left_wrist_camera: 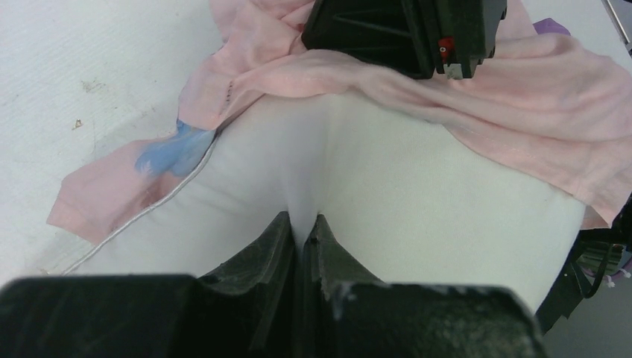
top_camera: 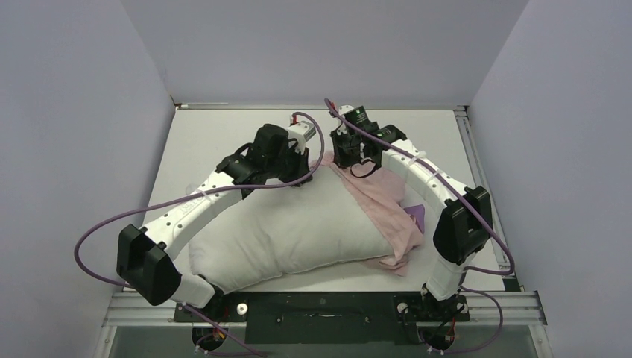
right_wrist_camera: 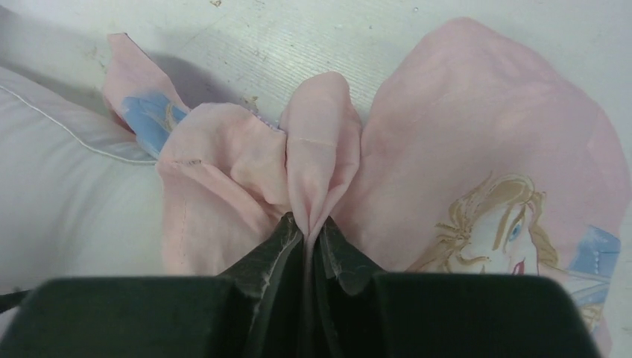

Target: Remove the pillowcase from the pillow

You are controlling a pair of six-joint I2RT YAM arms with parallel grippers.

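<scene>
The white pillow (top_camera: 291, 231) lies across the table, mostly bare. The pillowcase (top_camera: 380, 212), pale pink side out, covers only its right end; a purple bit (top_camera: 417, 218) shows at the right. My left gripper (top_camera: 304, 173) is shut on a pinch of the pillow's white fabric (left_wrist_camera: 305, 220) at its far edge. My right gripper (top_camera: 356, 165) is shut on a bunched fold of the pillowcase (right_wrist_camera: 317, 186) at the far right corner. The printed girl's face (right_wrist_camera: 507, 231) shows through the cloth. The right gripper's body shows in the left wrist view (left_wrist_camera: 406, 33).
The white table (top_camera: 216, 142) has raised rails along the far and right edges (top_camera: 466, 142). Grey walls close in on three sides. Purple cables (top_camera: 97, 231) loop off both arms. A pink flap with a blue print (left_wrist_camera: 160, 160) lies on the table by the pillow's edge.
</scene>
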